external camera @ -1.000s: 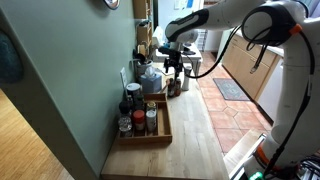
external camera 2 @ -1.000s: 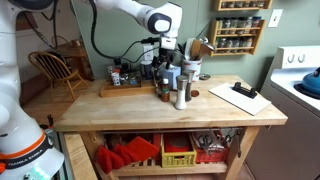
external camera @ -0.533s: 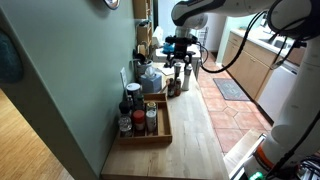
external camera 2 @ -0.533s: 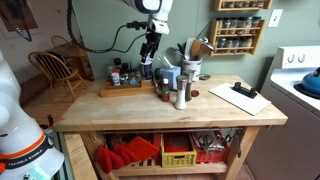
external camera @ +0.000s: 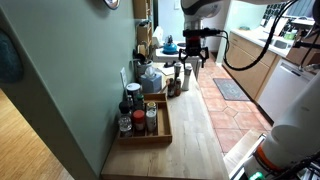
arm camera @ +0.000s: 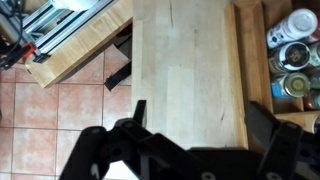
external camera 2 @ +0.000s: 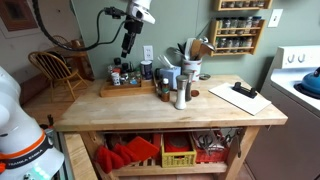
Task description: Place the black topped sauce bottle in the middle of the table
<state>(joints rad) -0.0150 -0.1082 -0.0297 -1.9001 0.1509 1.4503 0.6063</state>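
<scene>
The black topped sauce bottle [external camera 2: 164, 87] is dark and stands upright on the pale wooden table [external camera 2: 150, 108], next to a steel shaker [external camera 2: 181, 94]. It also shows in an exterior view [external camera: 173, 84] on the table [external camera: 195, 135]. My gripper [external camera 2: 127, 42] hangs high in the air, clear of the bottle, and shows in both exterior views [external camera: 195, 58]. In the wrist view my gripper [arm camera: 200, 125] is open and empty, looking down on the bare table [arm camera: 190, 60]. The bottle is out of the wrist view.
A dark-wood tray [external camera: 160, 138] with several jars lies along the wall; it also shows in the wrist view [arm camera: 255, 60]. A utensil holder [external camera 2: 191, 62] and a kettle [external camera: 152, 78] stand behind the bottle. A clipboard [external camera 2: 240, 97] lies at one end.
My gripper has risen and swung away from the bottle, from just above it to high over the tray side. The bottle has stayed standing in place.
</scene>
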